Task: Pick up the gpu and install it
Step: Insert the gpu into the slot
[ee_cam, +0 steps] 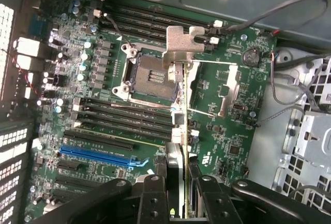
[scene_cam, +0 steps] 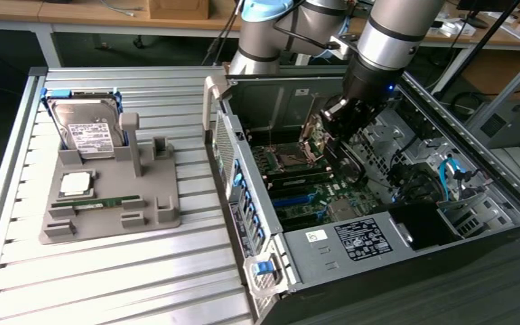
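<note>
The gpu (ee_cam: 179,115) is grasped by the claw (ee_cam: 177,198), which is clenched on it. One finger is pressed on each flat face, so the thin card is kept from turning between them. In the exterior view the gpu (scene_cam: 317,132) is seen as a brownish strip just under the claw (scene_cam: 330,134), inside the open case (scene_cam: 323,261). It is above the socket (scene_cam: 289,160) of the board (scene_cam: 332,196).

The card is held by one end. This is judged to leave the other end and the lower edge free for meeting the board (ee_cam: 227,105).

In the wrist view the card is seen edge-on, as a narrow line. Its long axis runs straight out from the claw, in line with the fingers (ee_cam: 155,195). The silvery bracket is at the far end and is seen over the edge of the socket (ee_cam: 150,76). It points away from the claw, toward the board.

It cannot be told if the bracket touches anything. The blue slot (ee_cam: 98,154), to one side of the socket, is empty, and the card is judged to be not seated yet.

A grey holder (scene_cam: 165,210) with a drive (scene_cam: 89,132) is placed well apart from the socket, outside the case.
</note>
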